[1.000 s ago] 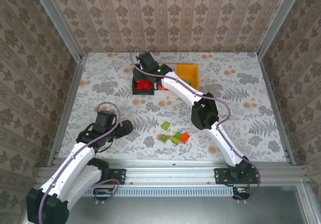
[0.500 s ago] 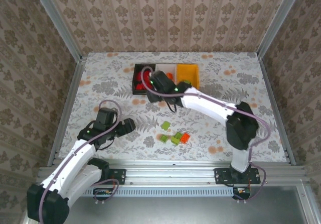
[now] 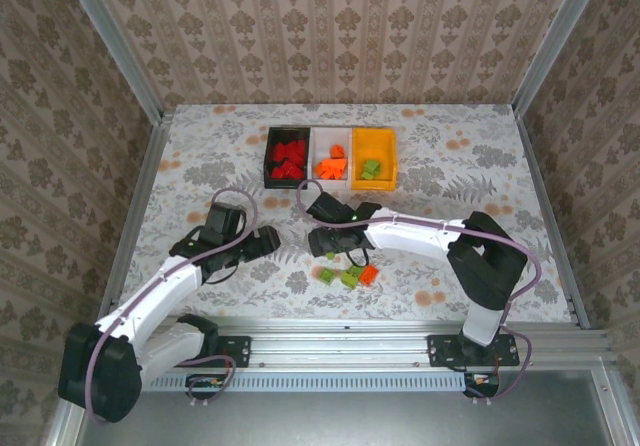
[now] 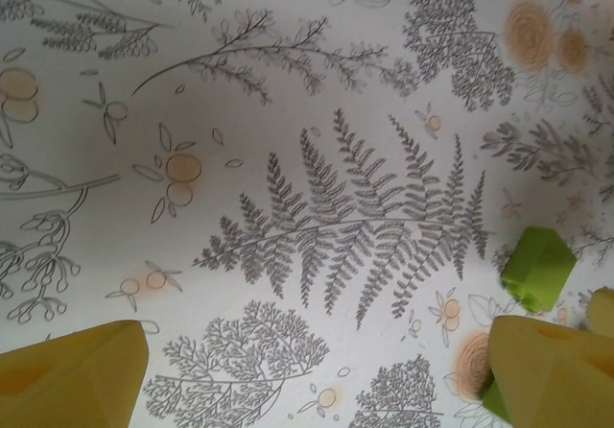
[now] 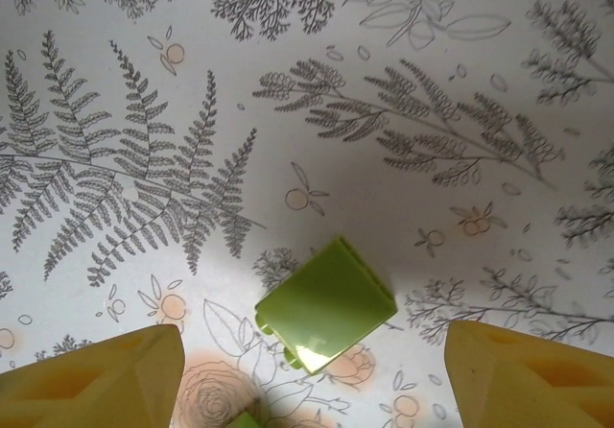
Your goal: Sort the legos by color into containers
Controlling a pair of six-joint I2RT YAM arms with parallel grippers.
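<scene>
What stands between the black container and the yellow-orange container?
The white container, with orange legos in it, stands between the black container and the yellow-orange container, as the top external view shows.

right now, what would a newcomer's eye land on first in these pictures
A neat row at the far side of the table: black bin with red bricks, white bin with orange bricks, yellow-orange bin with green bricks. Nearer the arms, the right end effector hangs open over a loose light green brick, with three more green ones and one orange brick beside it.
</scene>
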